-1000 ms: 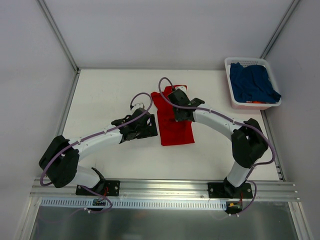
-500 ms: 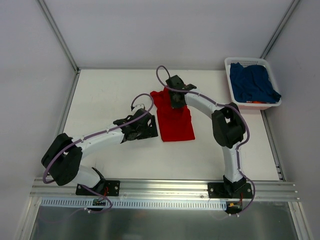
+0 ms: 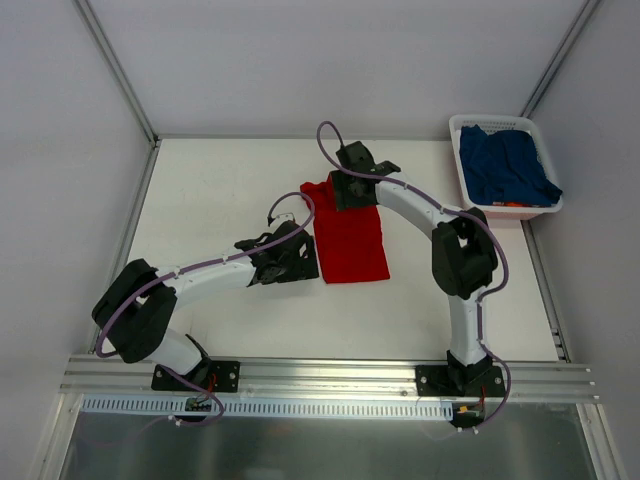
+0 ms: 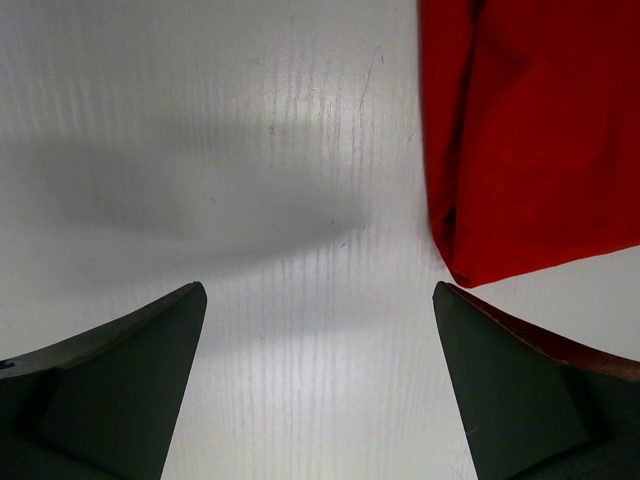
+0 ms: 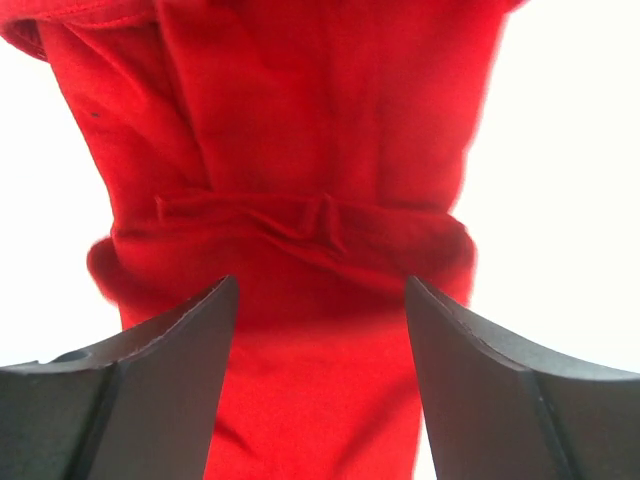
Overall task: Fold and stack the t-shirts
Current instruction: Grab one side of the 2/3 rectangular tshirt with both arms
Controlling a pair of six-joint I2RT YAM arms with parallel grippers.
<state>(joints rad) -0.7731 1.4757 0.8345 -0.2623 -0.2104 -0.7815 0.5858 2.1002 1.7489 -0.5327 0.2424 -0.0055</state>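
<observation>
The red t-shirt [image 3: 350, 240] lies folded into a long strip in the middle of the table. In the right wrist view a crease crosses the red t-shirt [image 5: 310, 150] ahead of the fingertips. My right gripper [image 3: 352, 194] hovers over its far end, jaws open, nothing between them; the red cloth lies below my right gripper [image 5: 320, 300]. My left gripper [image 3: 300, 262] stands wide open just left of the shirt's near left corner. In its wrist view, bare table lies under my left gripper [image 4: 315, 300] and the red t-shirt [image 4: 530, 130] sits at the upper right. The navy t-shirt [image 3: 505, 165] is bunched in the basket.
The white plastic basket [image 3: 512, 210] stands at the table's far right corner. Grey walls with metal rails border the table on the left, back and right. The arms' bases sit on the rail along the near edge.
My right gripper carried the cloth toward the far end of the red shirt, then opened and let it go. The left gripper edged a little toward the shirt's near corner.
</observation>
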